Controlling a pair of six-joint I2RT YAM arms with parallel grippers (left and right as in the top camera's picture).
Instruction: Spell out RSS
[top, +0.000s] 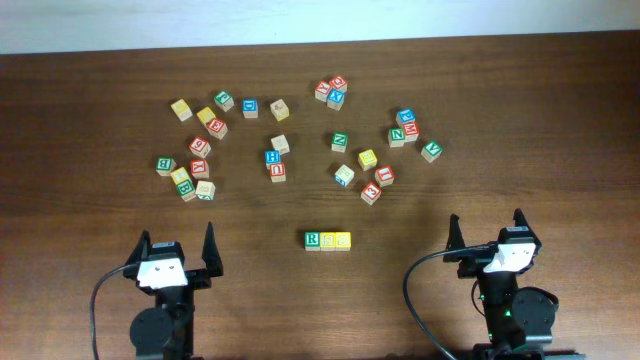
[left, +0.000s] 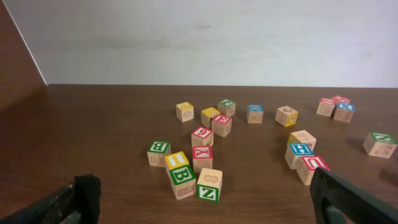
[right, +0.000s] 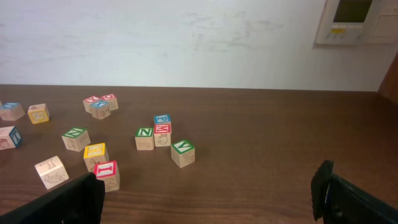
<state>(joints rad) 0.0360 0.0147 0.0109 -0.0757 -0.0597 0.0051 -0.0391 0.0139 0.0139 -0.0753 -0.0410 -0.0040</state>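
Observation:
Three letter blocks stand in a touching row at the table's front middle: a green R block (top: 313, 240) on the left, then two yellow-faced blocks (top: 336, 241) whose letters I cannot read. My left gripper (top: 176, 252) is open and empty at the front left, well apart from the row. My right gripper (top: 488, 234) is open and empty at the front right. In the left wrist view the fingers (left: 205, 202) frame bare table in front of a green Z block (left: 208, 185). In the right wrist view the fingers (right: 208, 196) hold nothing.
Many loose letter blocks lie scattered across the table's far half: a left cluster (top: 195, 150), a middle pair (top: 276, 163), a far group (top: 330, 92) and a right cluster (top: 405, 132). A white wall backs the table. A wall panel (right: 360, 22) shows at the upper right.

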